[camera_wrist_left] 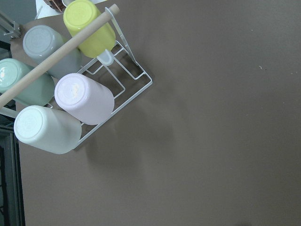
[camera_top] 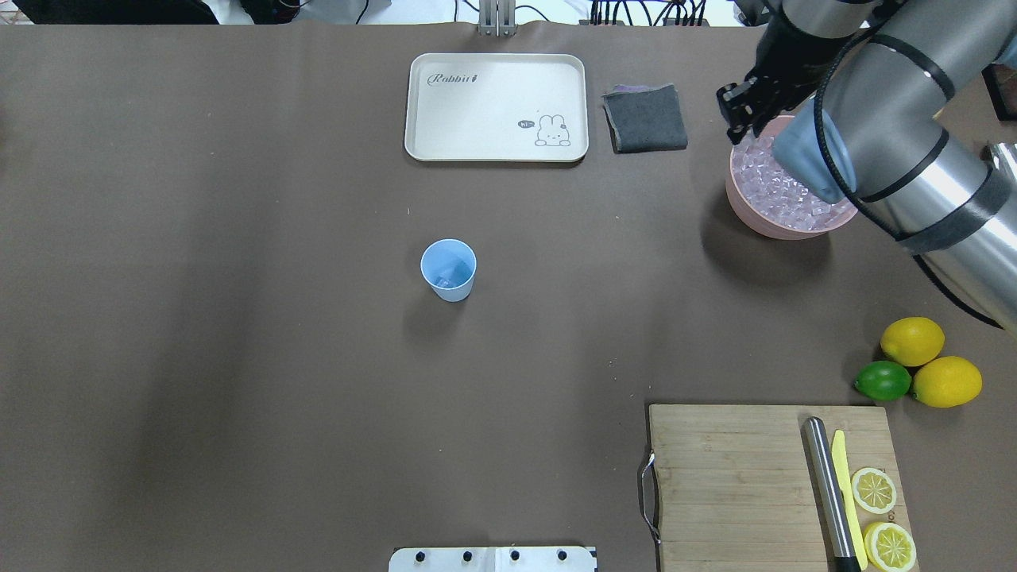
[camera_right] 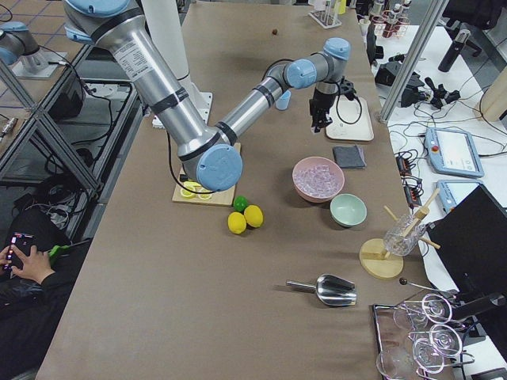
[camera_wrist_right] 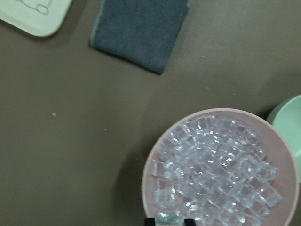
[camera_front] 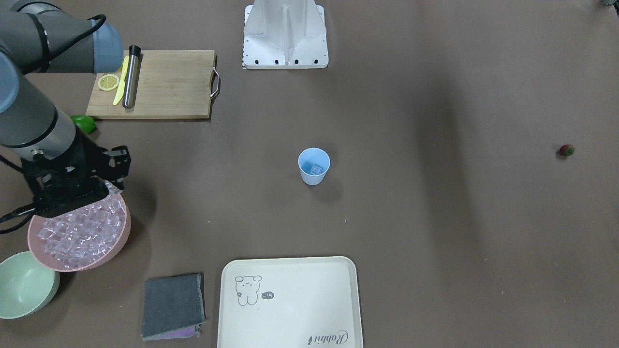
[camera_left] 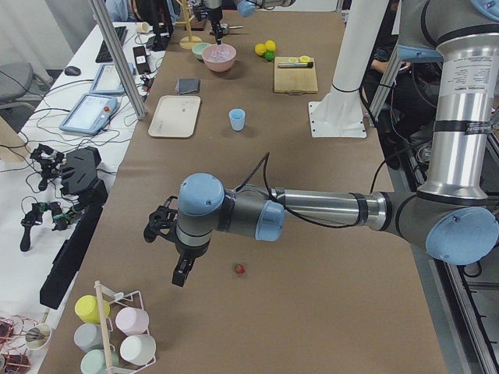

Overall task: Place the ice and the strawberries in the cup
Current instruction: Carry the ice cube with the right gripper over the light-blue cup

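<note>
The pale-blue cup (camera_top: 449,270) stands mid-table with one ice cube (camera_front: 316,169) inside. A pile of ice (camera_wrist_right: 216,165) fills the pink bowl (camera_top: 747,214). My right gripper (camera_wrist_right: 169,222) hovers over the bowl's near rim, shut on a single clear ice cube (camera_wrist_right: 169,216) between its fingertips. The red strawberry (camera_front: 567,150) lies alone on the table far toward my left. My left gripper (camera_left: 181,273) hangs just beside the strawberry (camera_left: 240,269), apart from it; only the side view shows it, so I cannot tell whether it is open or shut.
A cream tray (camera_top: 496,107) and a grey cloth (camera_top: 645,117) lie at the far edge. A mint-green bowl (camera_front: 24,285) sits beside the pink bowl. A cutting board (camera_top: 739,477) carries a knife, a steel tube and lemon slices. A cup rack (camera_wrist_left: 70,94) stands near the left gripper.
</note>
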`<action>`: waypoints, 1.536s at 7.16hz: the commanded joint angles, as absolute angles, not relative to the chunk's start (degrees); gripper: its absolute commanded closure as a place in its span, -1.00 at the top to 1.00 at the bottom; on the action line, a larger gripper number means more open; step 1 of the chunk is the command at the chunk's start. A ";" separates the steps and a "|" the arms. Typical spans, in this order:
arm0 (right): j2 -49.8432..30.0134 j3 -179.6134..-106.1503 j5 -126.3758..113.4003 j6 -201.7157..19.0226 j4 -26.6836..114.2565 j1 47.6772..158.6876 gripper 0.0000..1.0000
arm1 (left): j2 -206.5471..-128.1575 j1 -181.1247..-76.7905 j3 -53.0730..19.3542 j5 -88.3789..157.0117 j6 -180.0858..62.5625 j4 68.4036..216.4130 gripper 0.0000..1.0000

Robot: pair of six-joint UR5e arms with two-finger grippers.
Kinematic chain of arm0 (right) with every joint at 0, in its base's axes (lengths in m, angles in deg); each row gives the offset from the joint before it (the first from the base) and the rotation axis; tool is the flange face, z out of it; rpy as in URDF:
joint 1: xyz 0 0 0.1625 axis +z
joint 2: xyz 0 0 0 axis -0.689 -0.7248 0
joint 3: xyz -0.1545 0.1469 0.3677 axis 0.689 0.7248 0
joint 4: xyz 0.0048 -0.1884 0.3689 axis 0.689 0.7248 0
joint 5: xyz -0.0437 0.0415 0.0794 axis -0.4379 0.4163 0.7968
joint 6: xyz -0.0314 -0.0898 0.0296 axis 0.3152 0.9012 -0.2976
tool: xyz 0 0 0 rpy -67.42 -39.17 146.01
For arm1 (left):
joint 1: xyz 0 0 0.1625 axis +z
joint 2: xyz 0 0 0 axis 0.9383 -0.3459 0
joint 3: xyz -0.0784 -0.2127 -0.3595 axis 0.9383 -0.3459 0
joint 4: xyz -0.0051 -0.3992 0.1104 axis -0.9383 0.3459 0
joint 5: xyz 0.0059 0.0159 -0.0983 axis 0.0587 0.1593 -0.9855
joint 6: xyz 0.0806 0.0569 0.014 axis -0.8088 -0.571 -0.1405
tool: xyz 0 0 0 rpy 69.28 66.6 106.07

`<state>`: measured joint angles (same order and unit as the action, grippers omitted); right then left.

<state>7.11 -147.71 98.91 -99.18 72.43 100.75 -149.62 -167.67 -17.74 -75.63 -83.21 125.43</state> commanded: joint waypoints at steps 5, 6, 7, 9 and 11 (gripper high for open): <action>17.77 -138.60 84.24 -145.67 47.11 77.14 -1.00 | -149.69 -166.27 -16.68 -75.63 -83.16 125.53 0.96; 18.58 -137.09 82.31 -145.77 46.32 76.26 -1.00 | -149.69 -166.27 -16.68 -75.63 -83.25 125.53 0.96; 18.93 -134.99 82.11 -145.77 44.84 75.81 -1.00 | -149.69 -166.27 -16.68 -75.63 -83.25 125.53 0.96; 20.07 -132.43 80.89 -147.09 43.07 74.76 -1.00 | -149.69 -166.27 -16.51 -75.63 -83.25 125.53 0.96; 21.31 -131.63 80.53 -147.79 43.15 74.49 -1.00 | -149.87 -166.18 -15.98 -75.63 -83.25 125.53 0.96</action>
